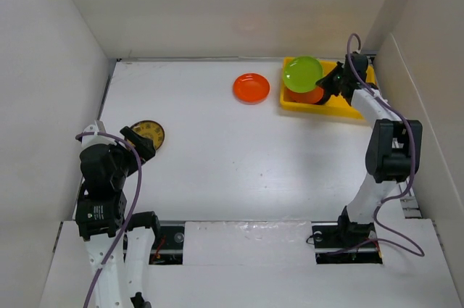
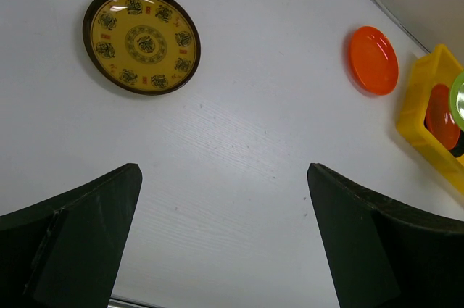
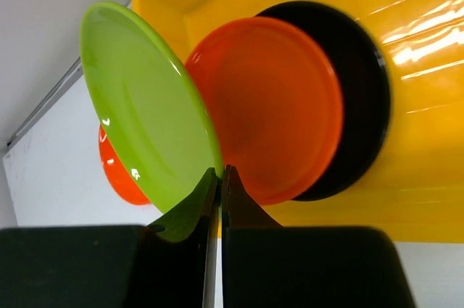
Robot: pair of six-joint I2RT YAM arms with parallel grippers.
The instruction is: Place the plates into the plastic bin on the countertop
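The yellow plastic bin (image 1: 346, 106) stands at the back right of the white countertop (image 1: 239, 156). My right gripper (image 1: 328, 85) is shut on the rim of the lime green plate (image 1: 302, 74) and holds it tilted above the bin (image 3: 428, 141). In the right wrist view the green plate (image 3: 145, 112) hangs over an orange plate (image 3: 279, 105) that lies on a black plate (image 3: 366, 90) in the bin. A second orange plate (image 1: 251, 88) lies left of the bin. A brown-and-gold plate (image 1: 151, 132) lies at the left, just beyond my open, empty left gripper (image 1: 138, 143).
White walls bound the countertop at the left, back and right. In the left wrist view the brown-and-gold plate (image 2: 141, 39), the loose orange plate (image 2: 373, 60) and the bin's corner (image 2: 424, 98) all show. The other plates are partly in view.
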